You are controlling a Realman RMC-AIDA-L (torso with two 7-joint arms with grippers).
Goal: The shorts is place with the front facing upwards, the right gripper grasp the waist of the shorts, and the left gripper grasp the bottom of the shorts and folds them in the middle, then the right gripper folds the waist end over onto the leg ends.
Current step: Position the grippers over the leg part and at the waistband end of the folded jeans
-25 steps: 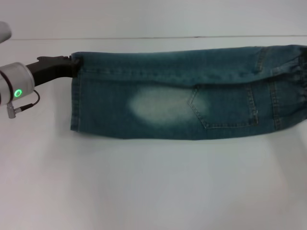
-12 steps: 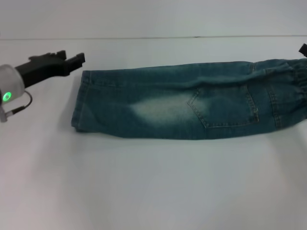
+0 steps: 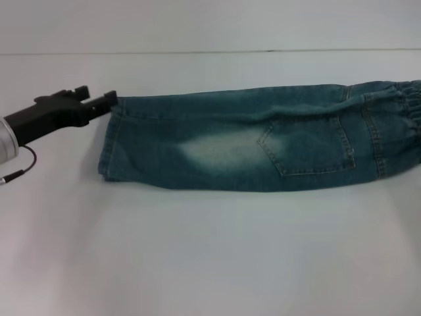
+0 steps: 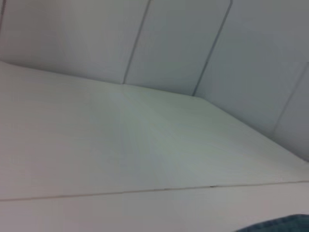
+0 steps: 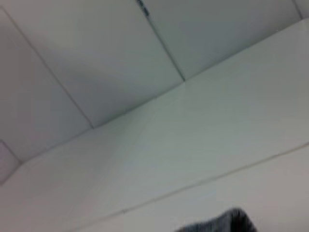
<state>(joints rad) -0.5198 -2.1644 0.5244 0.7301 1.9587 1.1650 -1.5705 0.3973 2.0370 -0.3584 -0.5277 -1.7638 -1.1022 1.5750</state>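
The shorts [image 3: 263, 145] lie flat on the white table, folded lengthwise into one long band with a back pocket and a pale faded patch on top. The ruffled waist [image 3: 411, 108] is at the far right edge of the head view. The leg ends [image 3: 107, 141] form the straight left edge. My left gripper [image 3: 97, 97] is open just left of the far corner of the leg ends, one fingertip at the hem and holding nothing. A sliver of denim [image 4: 285, 224] shows in the left wrist view, and a dark bit of cloth [image 5: 222, 223] in the right wrist view. The right gripper is out of view.
White table [image 3: 210, 250] stretches in front of the shorts, with a seam line [image 3: 197, 52] along the back and pale panelled wall behind it. Nothing else stands on the surface.
The left gripper let go of the leg-end corner and now sits open with its tip still at the hem. The shorts settled flat. The right gripper left the head view.
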